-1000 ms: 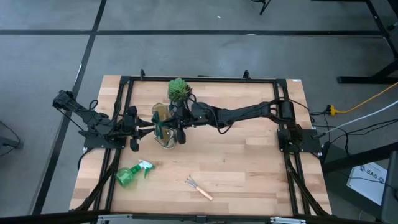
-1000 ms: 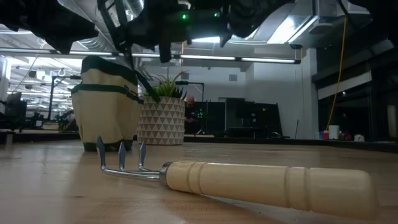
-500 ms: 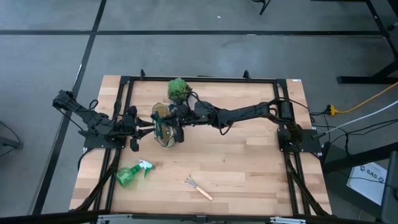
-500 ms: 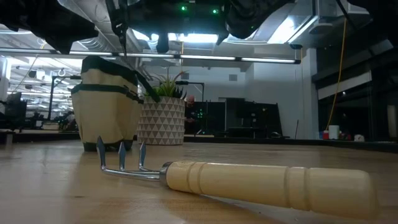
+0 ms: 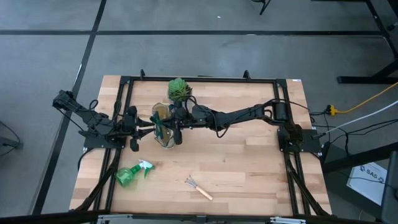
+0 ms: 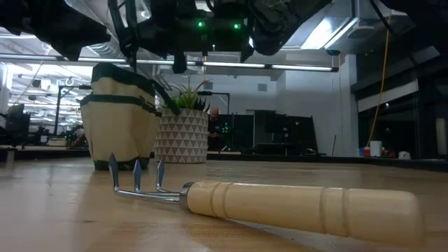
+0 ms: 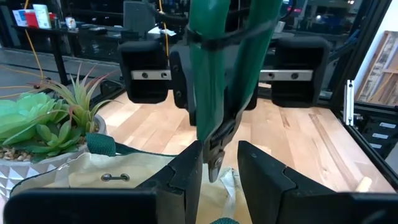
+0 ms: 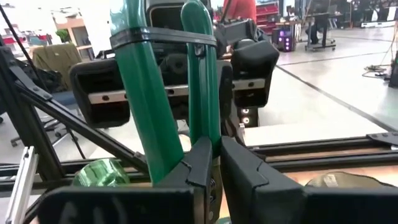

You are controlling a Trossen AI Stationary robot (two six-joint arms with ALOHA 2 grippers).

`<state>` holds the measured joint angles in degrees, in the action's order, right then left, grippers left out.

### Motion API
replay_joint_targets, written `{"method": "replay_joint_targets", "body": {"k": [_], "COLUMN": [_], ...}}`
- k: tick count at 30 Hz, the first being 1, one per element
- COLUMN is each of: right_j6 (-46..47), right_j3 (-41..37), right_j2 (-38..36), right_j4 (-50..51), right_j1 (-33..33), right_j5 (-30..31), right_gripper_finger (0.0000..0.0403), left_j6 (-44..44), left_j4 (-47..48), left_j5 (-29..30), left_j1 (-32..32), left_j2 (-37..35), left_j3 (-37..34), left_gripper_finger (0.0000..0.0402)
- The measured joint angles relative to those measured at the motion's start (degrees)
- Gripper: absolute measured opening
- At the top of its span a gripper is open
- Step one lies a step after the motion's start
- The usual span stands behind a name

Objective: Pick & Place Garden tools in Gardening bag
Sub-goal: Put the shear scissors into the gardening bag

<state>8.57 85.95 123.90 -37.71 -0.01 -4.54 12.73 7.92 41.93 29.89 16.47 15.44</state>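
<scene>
The desk (image 5: 249,155) carries the bag (image 5: 163,127), beside a potted plant (image 5: 178,89); the right fingers (image 8: 214,163) clench the green-handled shears (image 8: 166,93) above the bag; the left fingers (image 7: 186,168) are part open by the shears; bottle (image 5: 132,173) and rake (image 5: 199,188) lie apart.

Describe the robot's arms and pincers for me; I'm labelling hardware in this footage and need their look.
Both arms are dark, slim and jointed, with black cables running along them. The left pincer and the right pincer each end in two flat, black, angular fingers. Behind the fingers sits a boxy black housing with a silver rail. Small green lights glow on the arms in the low view.
</scene>
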Motion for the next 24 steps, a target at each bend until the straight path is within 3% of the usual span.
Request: {"method": "replay_joint_targets", "body": {"k": [18, 24], "right_j6": [-0.42, 0.59], "right_j3": [0.0, 0.0], "right_j2": [2.08, 3.82], "right_j4": [1.77, 0.45], "right_j1": [-0.09, -0.07], "right_j5": [3.49, 8.91], "right_gripper_finger": [0.0032, 0.0032], "left_j6": [0.0, 0.0], "left_j4": [0.01, 0.0], "left_j5": [0.0, -0.01], "left_j1": [0.0, 0.01], "left_j2": [0.01, 0.02], "left_j3": [0.0, 0.0], "left_gripper_finger": [0.0098, 0.0098]}}
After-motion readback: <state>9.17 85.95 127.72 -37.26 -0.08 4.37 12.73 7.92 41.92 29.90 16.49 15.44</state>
